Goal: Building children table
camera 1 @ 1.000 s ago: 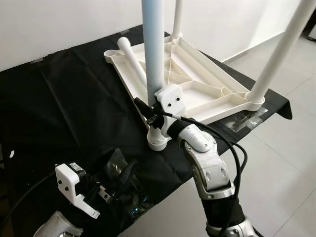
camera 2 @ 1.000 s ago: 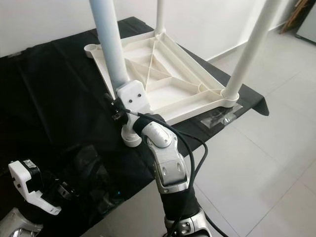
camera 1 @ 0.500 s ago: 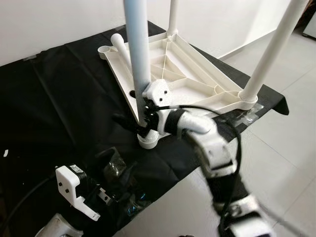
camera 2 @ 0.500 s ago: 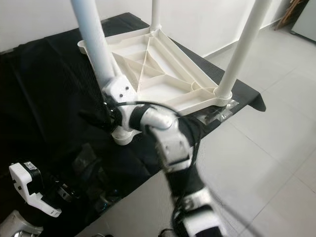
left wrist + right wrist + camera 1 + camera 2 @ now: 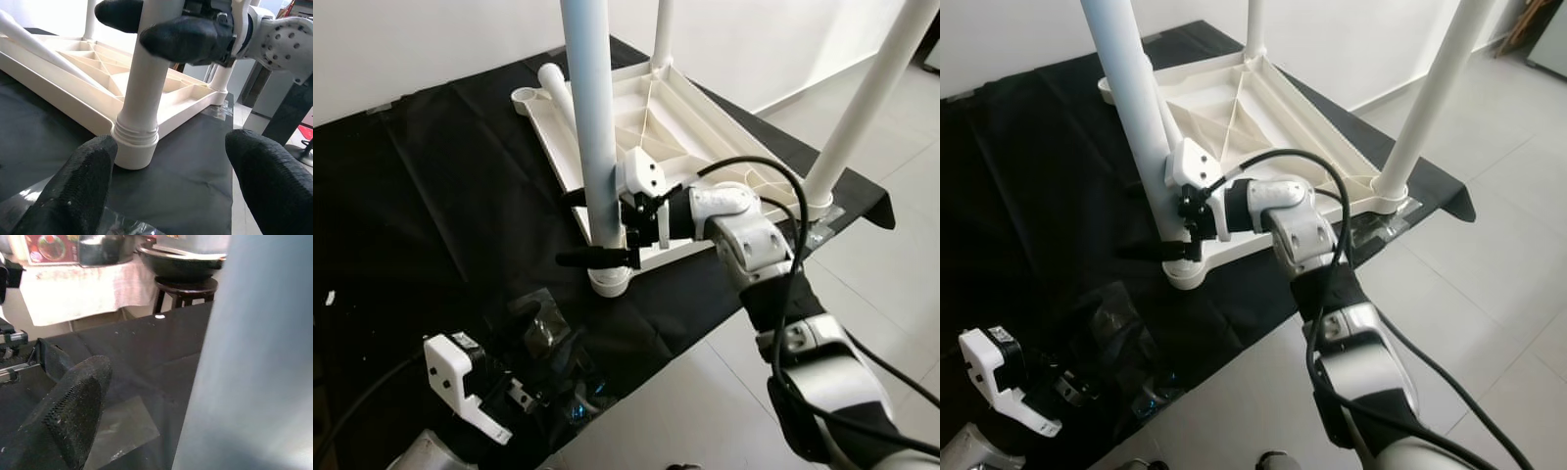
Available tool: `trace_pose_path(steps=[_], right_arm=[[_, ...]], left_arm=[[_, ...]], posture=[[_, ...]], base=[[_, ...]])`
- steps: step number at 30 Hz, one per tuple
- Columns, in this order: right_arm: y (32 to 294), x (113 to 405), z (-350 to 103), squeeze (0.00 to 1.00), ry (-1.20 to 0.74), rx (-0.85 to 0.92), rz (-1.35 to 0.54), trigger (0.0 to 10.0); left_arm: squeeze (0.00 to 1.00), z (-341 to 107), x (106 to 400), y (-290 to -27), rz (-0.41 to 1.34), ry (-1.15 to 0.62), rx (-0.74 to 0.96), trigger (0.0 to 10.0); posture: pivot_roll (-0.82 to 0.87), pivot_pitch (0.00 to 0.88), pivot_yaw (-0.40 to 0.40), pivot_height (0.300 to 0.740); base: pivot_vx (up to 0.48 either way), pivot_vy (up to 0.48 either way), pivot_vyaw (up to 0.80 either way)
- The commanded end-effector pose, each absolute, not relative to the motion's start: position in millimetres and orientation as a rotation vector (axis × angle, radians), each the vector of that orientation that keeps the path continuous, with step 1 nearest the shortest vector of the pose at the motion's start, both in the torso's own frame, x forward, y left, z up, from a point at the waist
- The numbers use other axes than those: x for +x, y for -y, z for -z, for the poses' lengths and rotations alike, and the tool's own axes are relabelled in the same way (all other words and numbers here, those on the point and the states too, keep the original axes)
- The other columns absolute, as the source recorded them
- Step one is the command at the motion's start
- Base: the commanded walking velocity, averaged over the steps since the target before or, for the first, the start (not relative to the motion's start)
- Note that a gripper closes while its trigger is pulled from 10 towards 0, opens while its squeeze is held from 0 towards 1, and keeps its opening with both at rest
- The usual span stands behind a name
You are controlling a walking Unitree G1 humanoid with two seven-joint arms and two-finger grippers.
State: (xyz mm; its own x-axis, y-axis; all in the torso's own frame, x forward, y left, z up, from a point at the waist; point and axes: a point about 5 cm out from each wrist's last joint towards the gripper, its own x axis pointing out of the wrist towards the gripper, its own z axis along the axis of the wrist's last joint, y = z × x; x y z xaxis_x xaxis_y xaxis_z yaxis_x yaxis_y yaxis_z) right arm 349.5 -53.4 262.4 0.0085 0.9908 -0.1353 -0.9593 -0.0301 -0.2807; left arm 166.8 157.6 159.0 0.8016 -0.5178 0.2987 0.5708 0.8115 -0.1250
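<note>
Upside down on the black-draped counter [image 5: 431,196]: white tabletop [image 5: 685,147], ribbed underside up, legs pointing at the ceiling. Nearest leg [image 5: 592,127] standing in the near corner socket [image 5: 610,280], thread rings visible just above the collar in the left wrist view, so probably not seated all the way. Right gripper [image 5: 597,230] wrapped around that leg low down, one black finger in front and one behind, not clamped on the tube. Left gripper [image 5: 166,161] low and near the same socket, fingers spread wide, holding nothing. One loose leg [image 5: 556,88] lying across the far corner, not yet fitted. Risks, by judgement: cross-threading if the leg is turned while leaning; slipping of smooth plastic through the fingers under twisting; sliding or rotation of the whole tabletop on the cloth with no bracing from the other arm; possible snagging of the right arm's cable loop [image 5: 773,176] on the neighbouring leg [image 5: 867,98] during rotation.
</note>
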Motion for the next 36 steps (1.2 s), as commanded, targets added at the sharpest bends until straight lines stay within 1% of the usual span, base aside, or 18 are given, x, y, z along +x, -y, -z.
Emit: trace_pose_path(steps=[1,7,15,17,18,19,20,21,22,23,24,25,27,30,31,32,33,36], right_arm=[[50,349,-265,0.00,0.114,-0.306,-1.640,0.0],[53,348,-262,0.00,0.092,-0.286,-1.715,0.0],[56,350,-259,0.00,0.093,-0.287,-1.735,0.0],[62,352,-255,0.00,0.119,-0.274,-1.638,0.0],[62,352,-255,0.00,0.119,-0.274,-1.638,0.0],[63,352,-247,0.00,0.124,-0.246,-1.509,0.0],[63,352,-247,0.00,0.124,-0.246,-1.509,0.0],[64,352,-242,0.00,0.125,-0.227,-1.418,0.0],[61,346,-224,0.00,0.090,-0.210,-1.233,0.0],[64,340,-204,0.00,0.071,-0.270,-0.767,0.0],[77,330,-197,0.00,0.077,-0.313,-0.406,0.0],[73,311,-193,0.00,0.079,-0.313,-0.372,0.0],[73,311,-193,0.00,0.079,-0.313,-0.372,0.0],[66,299,-192,0.00,0.083,-0.303,-0.431,0.0],[53,291,-190,0.00,0.077,-0.258,-0.538,0.0],[53,291,-190,0.00,0.077,-0.258,-0.538,0.0],[41,289,-189,0.00,0.073,-0.219,-0.621,0.0],[36,291,-188,0.00,0.070,-0.197,-0.642,0.0]], left_arm=[[0.00,-160,163,-157,0.595,0.248,-0.206,10.0],[0.00,-161,163,-156,0.593,0.246,-0.207,10.0],[0.00,-160,163,-156,0.593,0.247,-0.209,10.0],[0.00,-160,164,-155,0.591,0.251,-0.211,10.0],[0.00,-160,164,-155,0.591,0.251,-0.211,10.0],[0.00,-160,164,-154,0.590,0.253,-0.212,10.0],[0.00,-160,164,-154,0.590,0.253,-0.212,10.0],[0.00,-160,165,-154,0.589,0.254,-0.213,10.0],[0.00,-160,165,-154,0.588,0.255,-0.214,10.0],[0.00,-160,165,-155,0.589,0.256,-0.215,10.0],[0.00,-160,166,-155,0.589,0.256,-0.215,10.0],[0.00,-160,167,-156,0.591,0.257,-0.216,10.0],[0.00,-160,167,-156,0.591,0.257,-0.216,10.0],[0.00,-160,168,-156,0.592,0.257,-0.216,10.0],[0.00,-159,169,-156,0.594,0.256,-0.214,10.0],[0.00,-159,169,-156,0.594,0.256,-0.214,10.0],[0.00,-158,171,-156,0.597,0.254,-0.211,10.0],[0.00,-157,172,-156,0.599,0.253,-0.209,10.0]], posture=[[0.07,0.228,0.003,0.740],[0.07,0.230,0.001,0.740],[0.07,0.225,-0.004,0.740],[0.06,0.223,-0.014,0.740],[0.06,0.223,-0.014,0.740],[0.05,0.223,-0.019,0.740],[0.05,0.223,-0.019,0.740],[0.05,0.223,-0.019,0.740],[0.05,0.225,-0.021,0.740],[0.04,0.227,-0.018,0.740],[0.04,0.227,-0.018,0.740],[0.04,0.228,-0.008,0.740],[0.04,0.228,-0.008,0.740],[0.04,0.227,-0.007,0.740],[0.02,0.206,0.004,0.740],[0.02,0.206,0.004,0.740],[0.03,0.188,-0.003,0.740],[0.03,0.188,-0.003,0.740]], base=[[0.000,0.000,0.00],[0.000,0.000,0.00],[0.000,0.000,0.00],[0.000,0.000,0.00],[0.000,0.000,0.00],[0.000,0.000,0.00],[0.000,0.000,0.00],[0.000,0.000,0.00],[0.000,0.000,0.00],[0.000,0.000,0.00],[0.000,0.000,0.00],[0.000,0.000,0.00],[0.000,0.000,0.00],[0.000,0.000,0.00],[0.000,0.000,0.00],[0.000,0.000,0.00],[0.000,0.000,0.00],[0.000,0.000,0.00]])
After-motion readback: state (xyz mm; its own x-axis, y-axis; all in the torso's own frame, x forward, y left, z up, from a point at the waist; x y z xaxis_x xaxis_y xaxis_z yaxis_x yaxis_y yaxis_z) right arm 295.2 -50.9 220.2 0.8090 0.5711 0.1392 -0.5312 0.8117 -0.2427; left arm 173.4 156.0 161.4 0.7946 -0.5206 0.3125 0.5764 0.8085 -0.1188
